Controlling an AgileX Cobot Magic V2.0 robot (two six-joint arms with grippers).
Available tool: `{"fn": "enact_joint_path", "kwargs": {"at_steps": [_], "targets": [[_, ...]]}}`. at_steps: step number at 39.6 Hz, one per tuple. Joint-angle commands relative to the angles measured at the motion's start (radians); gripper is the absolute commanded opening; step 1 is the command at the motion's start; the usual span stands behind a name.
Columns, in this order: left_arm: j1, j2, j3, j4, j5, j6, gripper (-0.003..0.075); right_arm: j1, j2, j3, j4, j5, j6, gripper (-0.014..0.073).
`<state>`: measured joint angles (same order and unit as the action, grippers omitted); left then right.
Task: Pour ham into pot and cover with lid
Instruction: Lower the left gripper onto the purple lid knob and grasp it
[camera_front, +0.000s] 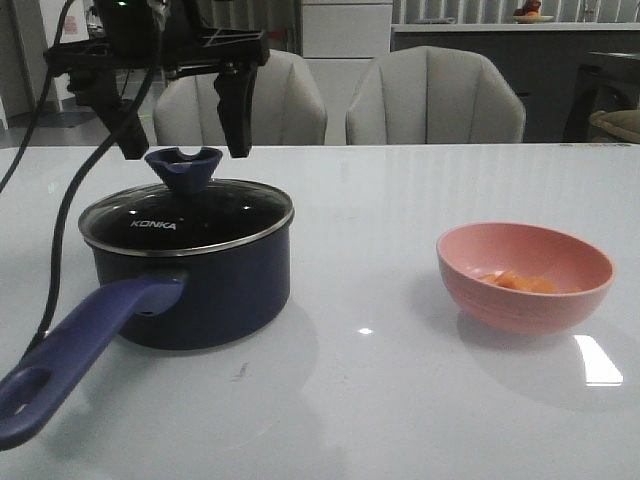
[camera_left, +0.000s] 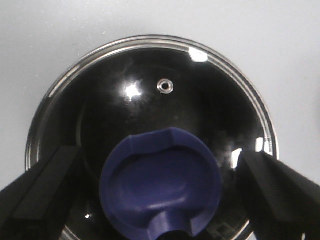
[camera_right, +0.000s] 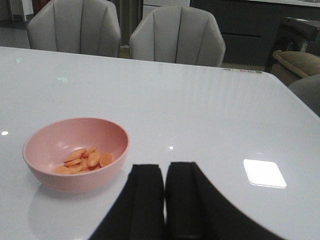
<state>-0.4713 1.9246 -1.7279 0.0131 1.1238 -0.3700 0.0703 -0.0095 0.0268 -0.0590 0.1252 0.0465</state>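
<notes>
The dark navy pot stands at the left of the white table, its purple-blue handle pointing toward the front. The glass lid with a blue notched knob lies on it; it also shows in the left wrist view. My left gripper is open, its fingers on either side of the knob and just above it, not touching. The ham lies in the pink bowl at the right, also seen in the right wrist view. My right gripper is shut and empty, to the right of the bowl.
Two grey chairs stand behind the table's far edge. A black cable hangs from the left arm beside the pot. A bright light reflection lies on the table near the bowl.
</notes>
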Motion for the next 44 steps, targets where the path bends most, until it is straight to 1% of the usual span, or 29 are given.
{"fn": "enact_joint_path", "kwargs": {"at_steps": [1,17,44], "targets": [[-0.007,-0.044,-0.033,0.003,-0.012,-0.038,0.0638,-0.005,-0.019,-0.005,-0.013,-0.077,0.000,0.0181],[-0.007,-0.016,-0.033,0.003,-0.016,-0.092,0.0638,-0.005,-0.022,-0.005,-0.013,-0.077,0.000,0.0181],[-0.007,-0.012,-0.033,-0.013,-0.014,-0.095,0.0637,-0.005,-0.022,-0.005,-0.013,-0.077,0.000,0.0181]]}}
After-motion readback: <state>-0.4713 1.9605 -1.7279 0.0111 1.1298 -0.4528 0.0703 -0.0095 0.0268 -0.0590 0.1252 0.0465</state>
